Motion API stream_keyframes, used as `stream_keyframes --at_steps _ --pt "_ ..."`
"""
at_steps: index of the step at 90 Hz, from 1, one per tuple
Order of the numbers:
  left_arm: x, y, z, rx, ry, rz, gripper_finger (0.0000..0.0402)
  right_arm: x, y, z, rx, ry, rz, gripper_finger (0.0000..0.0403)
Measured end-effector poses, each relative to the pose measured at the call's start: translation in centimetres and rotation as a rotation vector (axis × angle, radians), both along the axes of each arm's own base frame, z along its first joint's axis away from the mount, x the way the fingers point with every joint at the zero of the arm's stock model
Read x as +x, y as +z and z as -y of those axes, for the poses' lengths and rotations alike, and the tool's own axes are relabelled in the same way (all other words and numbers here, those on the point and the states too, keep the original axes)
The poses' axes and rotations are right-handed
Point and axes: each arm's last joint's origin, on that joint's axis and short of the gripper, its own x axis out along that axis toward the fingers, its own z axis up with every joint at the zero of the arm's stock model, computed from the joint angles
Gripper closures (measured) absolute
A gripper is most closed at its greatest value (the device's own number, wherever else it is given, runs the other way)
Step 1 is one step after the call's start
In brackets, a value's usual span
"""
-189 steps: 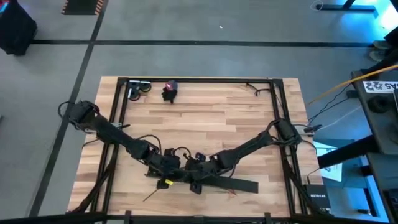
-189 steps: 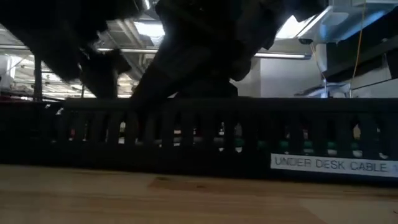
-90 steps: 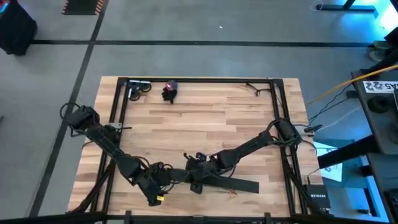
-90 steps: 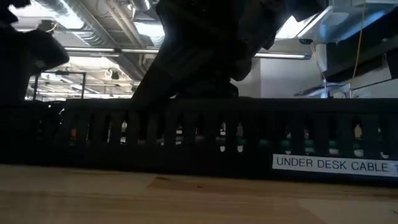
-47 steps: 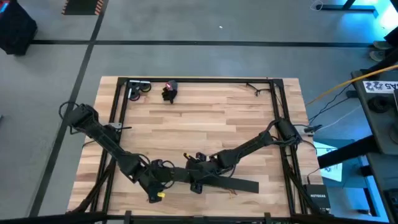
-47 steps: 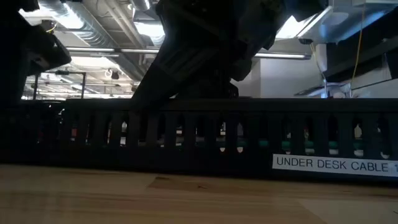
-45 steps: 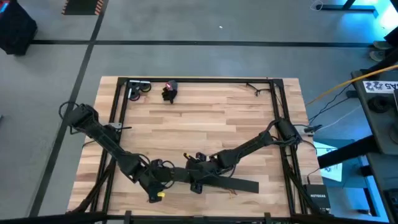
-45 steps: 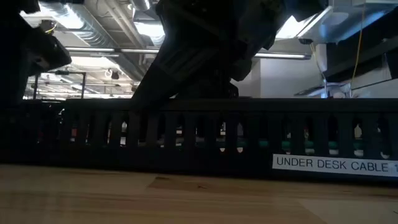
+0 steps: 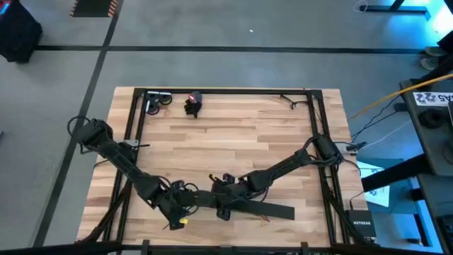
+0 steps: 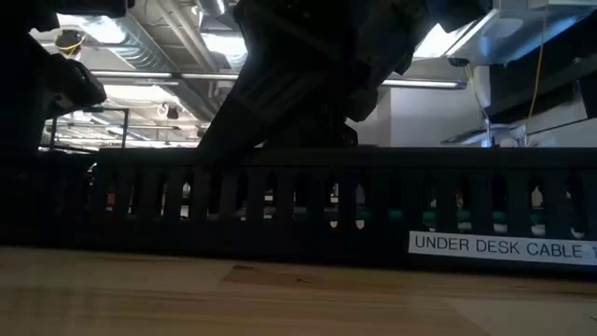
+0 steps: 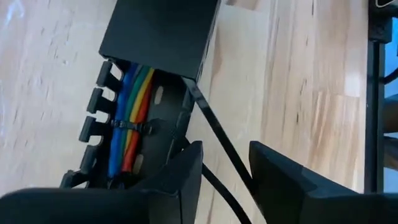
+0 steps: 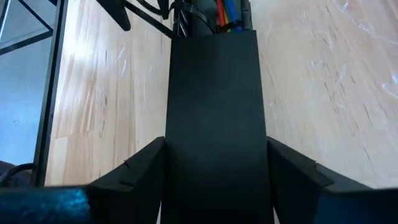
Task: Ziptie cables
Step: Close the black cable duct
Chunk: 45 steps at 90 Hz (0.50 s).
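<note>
Both arms reach in low over the front of the wooden desk (image 9: pixel 233 134), meeting at a long black cable tray (image 9: pixel 248 206) that lies across the lower middle of the high view. The cables (image 11: pixel 127 121), blue, green, yellow, orange and red, run side by side inside the slotted open end of that tray, emerging from under its flat black cover, with a thin dark tie (image 11: pixel 130 127) across them.

The left gripper (image 11: pixel 227 180) sits at the tray's left end; its fingers (image 11: pixel 283 186) stand apart, and a thin black strip (image 11: pixel 217 137) passes through the gap between them. I cannot tell whether it touches either one.

The right gripper (image 12: pixel 214 180) straddles the tray's cover, a finger on each side against its edges, gripping it. The cable colours just show at the top centre of that wrist view.

A few small dark items (image 9: pixel 192 103) lie at the desk's far edge, upper left of the high view.
</note>
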Motion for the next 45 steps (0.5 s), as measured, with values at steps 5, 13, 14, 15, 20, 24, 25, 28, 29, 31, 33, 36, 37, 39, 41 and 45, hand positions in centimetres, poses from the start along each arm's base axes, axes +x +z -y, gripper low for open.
stream_keyframes --at_steps 5,13,14,15,20,24,25,28,29,31,33,36,37,39,41,45 --pt "0.1 0.0 0.0 0.0 -0.008 0.008 0.0284 0.0 0.0 0.0 0.0 0.0 0.0 0.018" --pt "0.1 0.0 -0.1 0.003 -0.007 0.008 0.0319 0.0 0.0 0.0 0.0 0.0 0.0 0.018" --pt "0.1 0.0 -0.1 0.004 -0.008 0.008 0.0325 0.0 0.0 0.0 0.0 0.0 0.0 0.018" --pt "0.1 0.0 -0.1 0.005 -0.008 0.007 0.0331 0.0 0.0 0.0 0.0 0.0 0.0 0.018" --pt "0.1 0.0 -0.1 0.009 -0.008 0.005 0.0368 0.0 0.0 0.0 -0.001 0.001 0.001 0.018" --pt "0.1 0.1 -0.2 0.01 -0.006 0.005 0.0387 0.0 0.0 0.0 -0.002 0.004 0.001 0.018" --pt "0.1 0.2 -0.2 0.01 -0.005 0.004 0.039 0.0 0.0 -0.1 -0.003 0.005 0.001 0.018" --pt "0.1 0.5 -0.3 0.009 -0.002 0.003 0.0393 -0.1 0.0 -0.3 -0.005 0.012 0.002 0.018" --pt "0.1 0.6 -0.3 0.01 0.0 0.002 0.0393 -0.1 0.0 -0.3 -0.006 0.013 0.002 0.018" --pt "0.1 0.9 -0.4 0.011 0.002 -0.001 0.0394 -0.1 0.0 -0.3 -0.011 0.017 0.004 0.018" --pt "0.1 1.3 -0.5 0.013 0.005 -0.003 0.0396 -0.1 0.0 -0.3 -0.014 0.02 0.004 0.018" --pt "0.1 1.8 -0.7 0.023 0.009 -0.011 0.0398 -0.2 0.0 -0.5 -0.016 0.025 0.005 0.018" --pt "0.1 1.9 -0.8 0.028 0.01 -0.014 0.0399 -0.2 0.0 -0.5 -0.017 0.025 0.005 0.018" --pt "0.1 2.2 -1.0 0.038 0.011 -0.018 0.0399 -0.2 0.0 -0.5 -0.02 0.025 0.006 0.018" --pt "0.0 2.4 -1.2 0.049 0.014 -0.026 0.04 -0.2 0.0 -0.5 -0.021 0.025 0.006 0.018" --pt "-0.1 2.6 -1.7 0.071 0.019 -0.042 0.04 -0.2 0.0 -0.5 -0.021 0.025 0.006 0.018"
